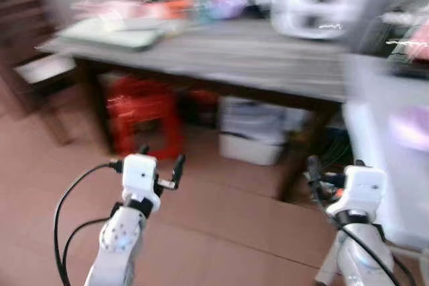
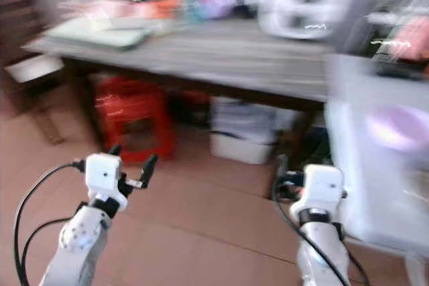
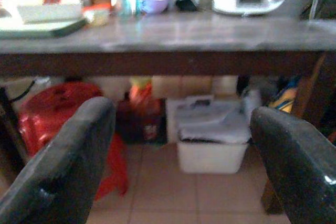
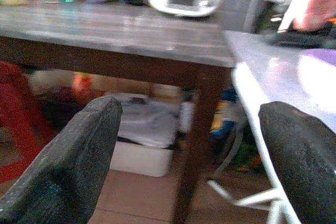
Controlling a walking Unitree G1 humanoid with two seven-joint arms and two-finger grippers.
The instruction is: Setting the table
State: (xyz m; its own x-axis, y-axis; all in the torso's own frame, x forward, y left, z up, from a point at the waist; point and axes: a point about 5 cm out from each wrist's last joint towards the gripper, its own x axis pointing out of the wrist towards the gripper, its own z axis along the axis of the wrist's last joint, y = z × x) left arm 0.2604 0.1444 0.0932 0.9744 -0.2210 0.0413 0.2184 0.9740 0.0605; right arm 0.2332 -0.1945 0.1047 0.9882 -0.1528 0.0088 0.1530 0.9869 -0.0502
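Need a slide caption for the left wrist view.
Open left gripper faces the dark table, with a red stool and white bin underneath.

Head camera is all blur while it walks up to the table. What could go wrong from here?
1. The eye views are smeared, so the dark table edge and its leg are hard to judge; a bump is possible.
2. The white bin and red stool under the table could catch a foot.
3. Both grippers, left and right, are open and held forward, so the fingers might strike the table first.
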